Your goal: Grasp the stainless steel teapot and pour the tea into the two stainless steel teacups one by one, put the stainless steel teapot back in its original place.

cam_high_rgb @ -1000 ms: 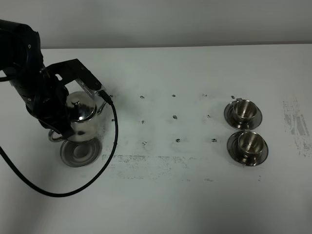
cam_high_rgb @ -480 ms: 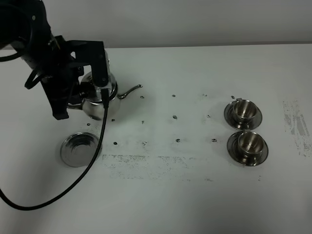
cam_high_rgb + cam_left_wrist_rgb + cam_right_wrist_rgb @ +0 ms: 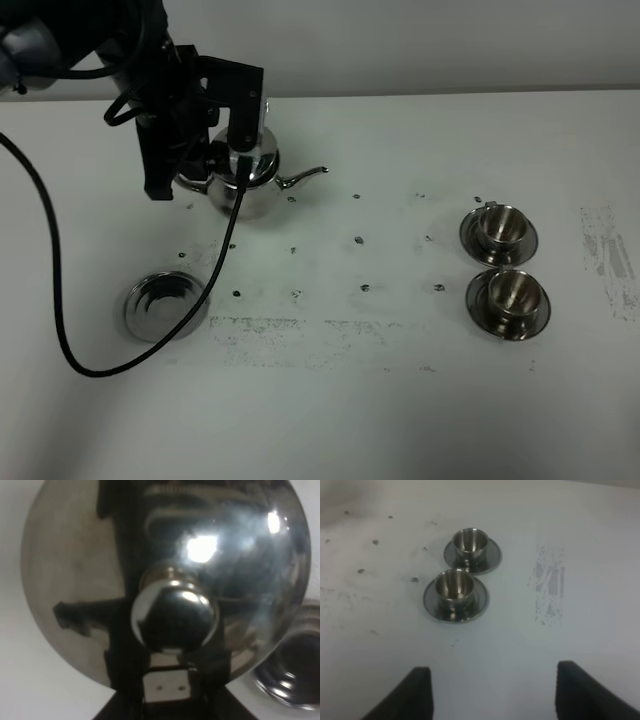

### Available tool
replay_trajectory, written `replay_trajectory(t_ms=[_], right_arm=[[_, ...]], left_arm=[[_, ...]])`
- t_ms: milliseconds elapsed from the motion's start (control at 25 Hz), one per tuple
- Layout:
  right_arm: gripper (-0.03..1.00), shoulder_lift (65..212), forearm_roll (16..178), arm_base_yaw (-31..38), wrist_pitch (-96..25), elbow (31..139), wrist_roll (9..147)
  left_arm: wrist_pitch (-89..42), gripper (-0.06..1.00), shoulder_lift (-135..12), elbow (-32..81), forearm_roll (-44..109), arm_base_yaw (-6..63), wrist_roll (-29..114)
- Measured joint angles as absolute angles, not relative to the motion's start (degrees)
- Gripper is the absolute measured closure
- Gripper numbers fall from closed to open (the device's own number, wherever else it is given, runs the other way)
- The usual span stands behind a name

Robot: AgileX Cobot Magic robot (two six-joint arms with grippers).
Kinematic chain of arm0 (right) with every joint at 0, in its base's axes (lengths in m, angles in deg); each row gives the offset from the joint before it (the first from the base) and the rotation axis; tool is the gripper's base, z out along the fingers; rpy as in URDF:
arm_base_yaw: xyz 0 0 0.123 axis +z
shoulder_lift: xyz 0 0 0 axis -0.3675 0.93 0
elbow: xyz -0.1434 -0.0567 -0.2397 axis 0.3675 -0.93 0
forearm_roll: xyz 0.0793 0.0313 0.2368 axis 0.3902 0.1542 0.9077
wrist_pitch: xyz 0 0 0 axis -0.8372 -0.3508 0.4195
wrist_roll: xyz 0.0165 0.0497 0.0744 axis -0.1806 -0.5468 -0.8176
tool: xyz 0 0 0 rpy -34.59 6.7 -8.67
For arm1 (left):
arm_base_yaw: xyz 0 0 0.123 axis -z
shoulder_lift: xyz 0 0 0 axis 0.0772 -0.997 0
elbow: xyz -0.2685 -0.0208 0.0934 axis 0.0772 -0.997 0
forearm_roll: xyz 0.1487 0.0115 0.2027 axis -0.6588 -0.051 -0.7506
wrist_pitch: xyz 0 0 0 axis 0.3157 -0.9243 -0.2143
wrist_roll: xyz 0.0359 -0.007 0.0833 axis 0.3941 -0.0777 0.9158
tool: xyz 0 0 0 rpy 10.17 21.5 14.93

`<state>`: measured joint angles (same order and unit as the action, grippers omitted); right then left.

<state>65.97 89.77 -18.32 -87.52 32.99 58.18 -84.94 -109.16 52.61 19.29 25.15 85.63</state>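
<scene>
We see the left tool (image 3: 197,178) pinching the teapot (image 3: 252,172) at far left; a saucer (image 3: 164,306) lies nearer, two cups (image 3: 500,228) right; right tool (image 3: 492,690) spread.

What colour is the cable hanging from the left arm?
Black; the exterior high view shows the cable best.

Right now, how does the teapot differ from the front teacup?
The teapot is much bigger than the teacup. The teapot has a lid and spout; the teacup is open on top. The teapot hangs in the left tool, off the empty saucer; the teacup sits on its own saucer. Both are shiny steel.
</scene>
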Motion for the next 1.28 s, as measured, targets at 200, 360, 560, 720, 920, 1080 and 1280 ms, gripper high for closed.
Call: replay_trajectory(t_ms=[200, 360, 560, 720, 920, 1080, 1280], right_arm=[[0.46, 66.0, 89.8, -18.3, -87.5, 33.0, 58.2], [0.46, 66.0, 89.8, -18.3, -87.5, 33.0, 58.2], [0.46, 66.0, 89.8, -18.3, -87.5, 33.0, 58.2], [0.46, 66.0, 89.8, -18.3, -87.5, 33.0, 58.2], [0.46, 66.0, 89.8, -18.3, -87.5, 33.0, 58.2], [0.46, 66.0, 89.8, -18.3, -87.5, 33.0, 58.2], [0.46, 66.0, 89.8, -18.3, -87.5, 33.0, 58.2]], left_arm=[[-87.7, 0.76, -115.2, 62.4, 19.7, 27.0, 88.9], [-87.7, 0.76, -120.1, 69.5, 19.5, 28.4, 91.5], [-87.8, 0.76, -125.6, 77.0, 19.4, 30.2, 92.9], [-87.5, 0.76, -128.7, 80.6, 19.4, 31.9, 94.2], [-83.2, 0.76, -129.6, 81.1, 19.5, 33.8, 96.0], [-81.5, 0.76, -129.8, 81.1, 19.5, 34.1, 94.1], [-80.0, 0.76, -131.2, 81.2, 19.5, 34.1, 93.7]])
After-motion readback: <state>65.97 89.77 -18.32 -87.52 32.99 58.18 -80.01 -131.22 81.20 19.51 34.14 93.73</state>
